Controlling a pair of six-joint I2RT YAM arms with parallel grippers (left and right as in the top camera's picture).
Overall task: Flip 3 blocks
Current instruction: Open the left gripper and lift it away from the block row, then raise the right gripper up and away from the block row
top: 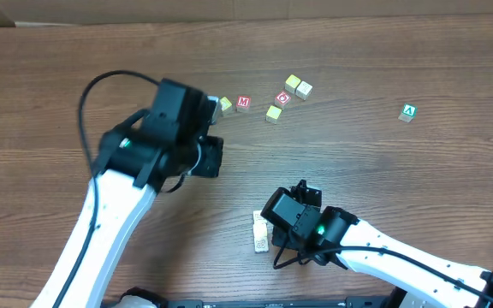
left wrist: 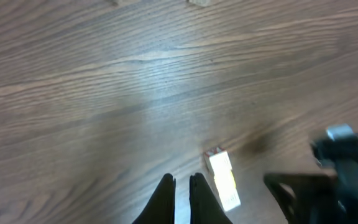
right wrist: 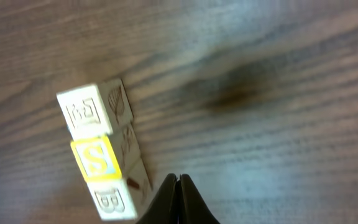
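The three blocks (top: 261, 233) lie in one straight row, faces touching, on the wooden table (top: 375, 171). In the right wrist view the row runs just left of the right pincer (right wrist: 178, 180): a pale outlined block farthest from the tips, the yellow-framed S block (right wrist: 95, 158) in the middle, and a pale B block (right wrist: 112, 200) closest, right beside the fingers. Whether it touches them cannot be told. The right pincer is fully closed, tip against tip, and grips nothing. The left pincer (left wrist: 182, 182) is also closed, with only a thin slit between its dark fingers, and it is empty. From its tips the row sits a little ahead and to the right, apart from them, with the right arm (left wrist: 344, 165) farther right. Well beyond both pincers, in the overhead view, loose cubes are scattered: a red M cube (top: 243, 103), a red O cube (top: 283, 98), several pale ones, and a green A cube (top: 408, 112) off alone.
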